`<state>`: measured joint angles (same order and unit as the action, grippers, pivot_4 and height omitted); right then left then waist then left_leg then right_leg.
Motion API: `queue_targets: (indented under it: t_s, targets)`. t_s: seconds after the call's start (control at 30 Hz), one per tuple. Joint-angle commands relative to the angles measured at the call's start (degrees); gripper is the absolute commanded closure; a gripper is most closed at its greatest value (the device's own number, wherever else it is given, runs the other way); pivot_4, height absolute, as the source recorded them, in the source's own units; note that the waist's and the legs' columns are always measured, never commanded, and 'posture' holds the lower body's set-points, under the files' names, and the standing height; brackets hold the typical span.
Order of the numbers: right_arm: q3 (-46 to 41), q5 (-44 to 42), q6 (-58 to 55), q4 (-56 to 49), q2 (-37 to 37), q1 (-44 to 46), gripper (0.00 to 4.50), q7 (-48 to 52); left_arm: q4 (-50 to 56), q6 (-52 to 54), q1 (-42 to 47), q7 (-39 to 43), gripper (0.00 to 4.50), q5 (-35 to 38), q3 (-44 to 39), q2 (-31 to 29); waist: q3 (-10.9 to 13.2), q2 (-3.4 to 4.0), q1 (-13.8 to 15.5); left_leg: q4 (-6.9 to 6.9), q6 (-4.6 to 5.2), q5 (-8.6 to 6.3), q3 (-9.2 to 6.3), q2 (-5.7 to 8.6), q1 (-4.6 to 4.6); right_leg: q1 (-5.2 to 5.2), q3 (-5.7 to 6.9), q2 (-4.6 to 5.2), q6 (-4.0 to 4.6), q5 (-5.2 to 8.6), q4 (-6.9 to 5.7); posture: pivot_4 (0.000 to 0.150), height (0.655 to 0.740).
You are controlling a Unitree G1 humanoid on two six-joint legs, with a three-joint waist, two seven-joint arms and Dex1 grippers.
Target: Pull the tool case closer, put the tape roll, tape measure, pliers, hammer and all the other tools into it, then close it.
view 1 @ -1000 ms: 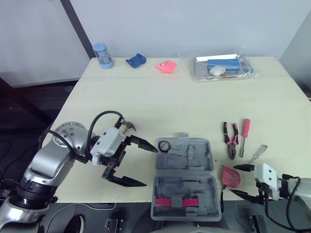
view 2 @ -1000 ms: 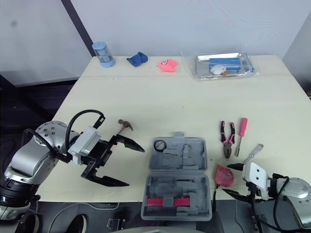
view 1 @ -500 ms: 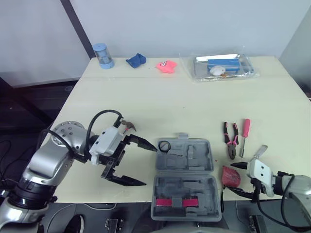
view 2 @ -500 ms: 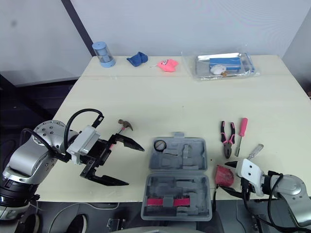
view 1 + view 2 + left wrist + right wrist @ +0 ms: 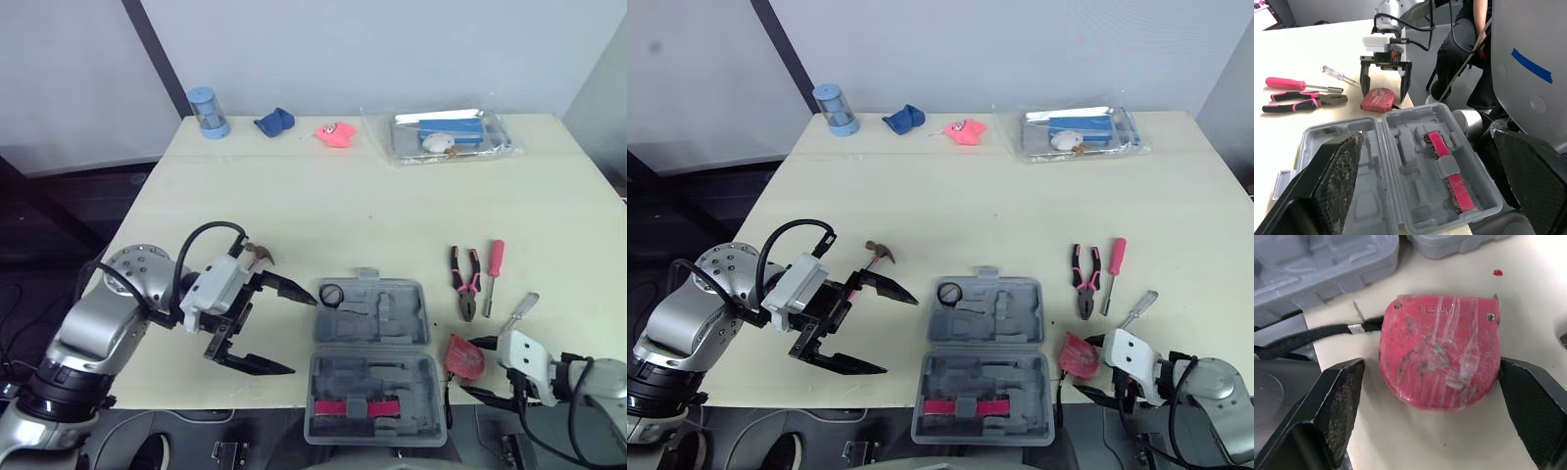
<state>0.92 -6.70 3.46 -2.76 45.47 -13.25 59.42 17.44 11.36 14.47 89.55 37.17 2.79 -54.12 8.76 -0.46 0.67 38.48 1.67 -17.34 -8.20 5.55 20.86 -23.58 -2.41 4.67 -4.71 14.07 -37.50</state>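
Pale table [image 5: 343, 196] under a grey wall [image 5: 343, 49] holds the whole scene. Since a second ago the right gripper [image 5: 1085, 364] has sunk slightly, and its wide-spread fingers still straddle the red tape measure [image 5: 1439, 350], which has not shifted. One pad [image 5: 1342, 401] stands clear of the casing; the other sits so close that contact cannot be judged, and nothing is gripped. The tape measure lies flat just beside the right side of the opened grey tool case [image 5: 372, 362], with its black strap [image 5: 1308, 340] trailing toward the case. Farther back lie the pliers [image 5: 464, 284], a pink screwdriver [image 5: 495, 266] and a clear-handled screwdriver [image 5: 519, 311]. The left gripper [image 5: 299, 333], unmoved, hangs spread wide and empty just left of the case, with the hammer [image 5: 257, 253] behind it.
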Motion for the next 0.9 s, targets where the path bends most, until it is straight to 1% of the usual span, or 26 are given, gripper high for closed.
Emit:
queue_targets:
  t_s: [0.03, 0.2, 0.23, 0.27, 0.3, 0.33, 0.63, 0.77, 0.9]
  targets:
    - [0.50, 1.99, 2.35, 3.68, -0.26, 0.36, 0.10, -1.50, 0.96, -0.74, 0.15, 1.35, 0.00, -0.16, -0.70, 0.16, -0.02, -0.03, -0.05, 0.00, 0.00, 0.00, 0.00, 0.00, -0.01, 0.01, 0.00, 0.00, 0.00, 0.00, 0.00, 0.150, 0.7400]
    - [0.72, 1.07, 3.66, 5.67, -1.45, 0.83, 0.10, -1.58, 0.87, -0.84, 0.28, 1.31, 0.00, -0.35, -0.59, 0.31, -0.11, -0.18, -0.08, 0.00, 0.00, 0.00, 0.00, -0.02, -0.06, 0.04, -0.01, -0.02, 0.01, -0.01, 0.00, 0.150, 0.7400]
    - [0.84, 1.15, 4.02, 6.07, -1.57, 0.88, 0.65, -1.60, 0.84, -0.84, 0.32, 1.32, 0.00, -0.40, -0.58, 0.33, -0.11, -0.19, -0.08, 0.00, 0.00, 0.00, 0.00, -0.02, -0.07, 0.05, -0.01, -0.02, 0.01, -0.01, 0.00, 0.150, 0.7400]
    - [0.92, 1.24, 4.46, 6.54, -1.70, 0.91, 0.89, -1.66, 0.85, -0.83, 0.33, 1.31, 0.00, -0.43, -0.58, 0.36, -0.12, -0.20, -0.09, 0.00, 0.00, 0.00, 0.00, -0.02, -0.07, 0.05, -0.01, -0.02, 0.01, -0.01, 0.00, 0.150, 0.7400]
    - [0.98, 1.29, 4.81, 6.94, -1.81, 0.96, 1.33, -1.70, 0.83, -0.82, 0.35, 1.32, 0.00, -0.48, -0.59, 0.39, -0.12, -0.21, -0.11, 0.00, 0.00, 0.00, 0.00, -0.03, -0.08, 0.06, -0.01, -0.03, 0.01, -0.01, 0.00, 0.150, 0.7400]
    - [0.99, 1.31, 5.13, 7.30, -1.92, 0.99, 1.66, -1.72, 0.83, -0.79, 0.34, 1.34, 0.00, -0.51, -0.62, 0.43, -0.13, -0.21, -0.12, 0.00, 0.00, 0.00, 0.01, -0.03, -0.09, 0.06, -0.02, -0.03, 0.01, -0.01, -0.01, 0.150, 0.7400]
    - [-0.03, 0.50, 7.16, 8.65, -1.29, 1.07, 1.66, -1.09, 0.60, -0.91, 0.07, 1.31, 0.00, -0.79, -0.83, 0.61, -0.16, -0.27, -0.12, 0.00, 0.00, 0.00, 0.01, -0.03, -0.11, 0.08, -0.02, -0.04, 0.01, -0.01, -0.01, 0.150, 0.7400]
    - [-1.60, -1.58, 6.21, 5.70, 1.32, 0.57, 1.66, 1.18, 0.35, -0.86, -0.29, 0.43, 0.00, -0.77, -1.45, 0.81, -0.13, -0.21, -0.01, 0.01, 0.00, 0.00, 0.03, -0.02, -0.10, 0.07, -0.03, -0.03, 0.01, -0.01, -0.02, 0.150, 0.7400]
    - [-3.30, -5.36, 4.16, 1.24, 6.26, 0.67, 1.66, 5.83, -0.04, -0.64, -1.27, -1.20, 0.00, -0.75, -2.54, 1.15, -0.06, -0.10, 0.11, 0.01, 0.01, 0.00, 0.05, 0.02, -0.08, 0.06, -0.05, 0.01, 0.01, -0.01, -0.01, 0.150, 0.7400]
